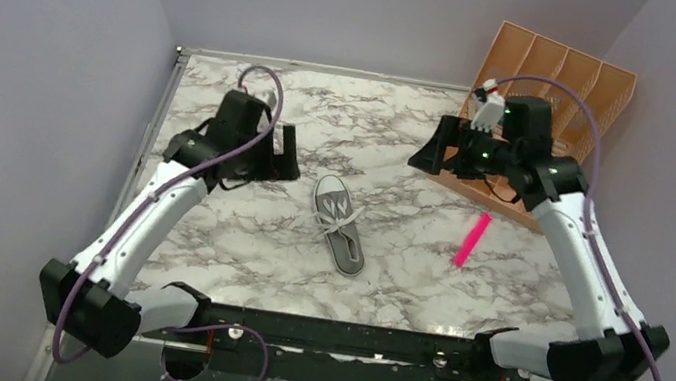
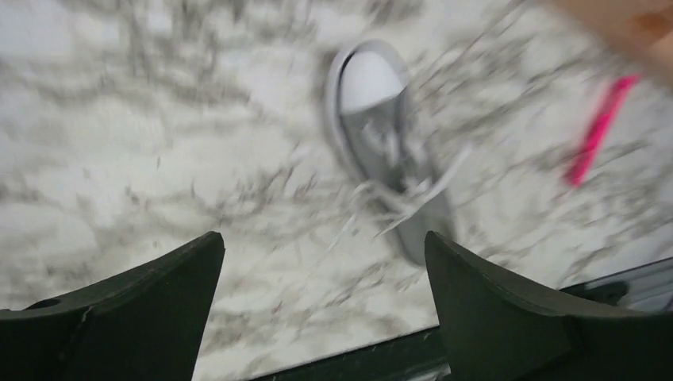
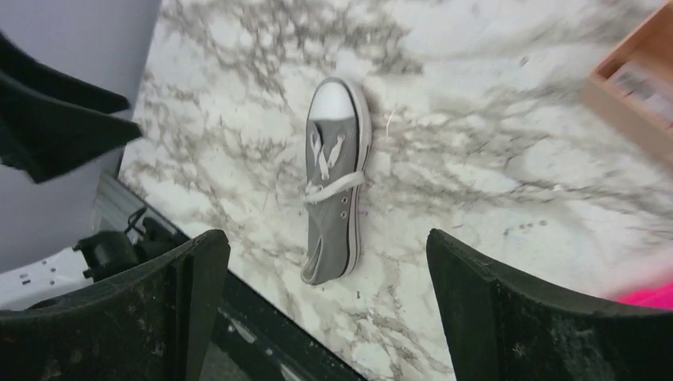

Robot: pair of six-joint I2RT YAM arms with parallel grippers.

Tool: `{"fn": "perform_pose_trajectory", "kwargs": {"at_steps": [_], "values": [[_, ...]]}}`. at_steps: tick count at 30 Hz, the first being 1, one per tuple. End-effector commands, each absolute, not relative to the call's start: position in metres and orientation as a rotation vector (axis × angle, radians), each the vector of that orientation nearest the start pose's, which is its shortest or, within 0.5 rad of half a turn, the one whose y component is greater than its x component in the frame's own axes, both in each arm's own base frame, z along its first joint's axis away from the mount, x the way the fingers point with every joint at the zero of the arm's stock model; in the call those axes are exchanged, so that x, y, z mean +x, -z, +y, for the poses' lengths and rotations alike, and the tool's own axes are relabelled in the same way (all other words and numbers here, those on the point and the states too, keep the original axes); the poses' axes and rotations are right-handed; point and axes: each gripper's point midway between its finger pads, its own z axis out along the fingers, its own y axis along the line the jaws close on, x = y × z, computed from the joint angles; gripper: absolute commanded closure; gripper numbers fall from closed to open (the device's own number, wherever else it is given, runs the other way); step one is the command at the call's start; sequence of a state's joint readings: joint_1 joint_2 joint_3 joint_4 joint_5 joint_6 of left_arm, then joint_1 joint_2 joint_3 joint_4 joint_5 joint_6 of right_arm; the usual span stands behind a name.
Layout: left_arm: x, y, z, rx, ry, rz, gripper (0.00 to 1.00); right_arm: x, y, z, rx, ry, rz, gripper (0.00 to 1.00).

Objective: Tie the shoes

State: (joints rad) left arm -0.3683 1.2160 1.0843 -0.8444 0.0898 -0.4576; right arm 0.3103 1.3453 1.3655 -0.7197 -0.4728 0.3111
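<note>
A: Where's the shoe point(image 1: 339, 223) sitting for us?

B: Mid table point(image 1: 235, 246), heel twd our bases, toe pointing away, axis a bit slanted. White laces point(image 1: 338, 213) tied in a bow. Left gripper point(image 2: 321, 238) near the toe, so closer imo. Right gripper point(image 3: 325, 234) is farther off. Both spread wide, empty.

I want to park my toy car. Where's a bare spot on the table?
Bare table left of the shoe, and between shoe and pen. Also the far middle. It's crowded far right by the rack.
</note>
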Motion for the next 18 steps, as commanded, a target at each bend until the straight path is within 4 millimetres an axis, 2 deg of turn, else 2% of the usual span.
{"fn": "perform_pose_trajectory", "kwargs": {"at_steps": [1, 3, 5, 7, 9, 11, 13, 16, 18], "values": [[0.292, -0.338, -0.136, -0.004, 0.504, 2.072, 0.02, 0.288, -0.331, 0.142, -0.17, -0.558, 2.186, 0.0], [0.297, -0.405, -0.136, 0.058, 0.523, 1.871, 0.02, 0.277, -0.371, 0.135, -0.228, -0.53, 2.072, 0.0], [0.292, -0.462, -0.136, 0.14, 0.521, 1.699, 0.04, 0.265, -0.405, 0.127, -0.248, -0.504, 1.975, 0.0], [0.282, -0.509, -0.128, 0.18, 0.487, 1.565, 0.04, 0.253, -0.438, 0.115, -0.215, -0.471, 1.888, 0.0], [0.271, -0.543, -0.115, 0.16, 0.443, 1.473, 0.03, 0.239, -0.471, 0.107, -0.191, -0.471, 1.796, 0.0], [0.263, -0.563, -0.102, 0.127, 0.402, 1.413, 0.01, 0.223, -0.503, 0.103, -0.179, -0.49, 1.715, 0.0], [0.256, -0.571, -0.096, 0.122, 0.385, 1.38, 0.02, 0.211, -0.526, 0.097, -0.171, -0.487, 1.667, 0.0], [0.254, -0.565, -0.093, 0.125, 0.372, 1.385, 0.01, 0.197, -0.546, 0.089, -0.166, -0.468, 1.629, 0.0], [0.255, -0.559, -0.094, 0.123, 0.376, 1.397, 0.02, 0.193, -0.548, 0.085, -0.157, -0.457, 1.618, 0.0]]}}
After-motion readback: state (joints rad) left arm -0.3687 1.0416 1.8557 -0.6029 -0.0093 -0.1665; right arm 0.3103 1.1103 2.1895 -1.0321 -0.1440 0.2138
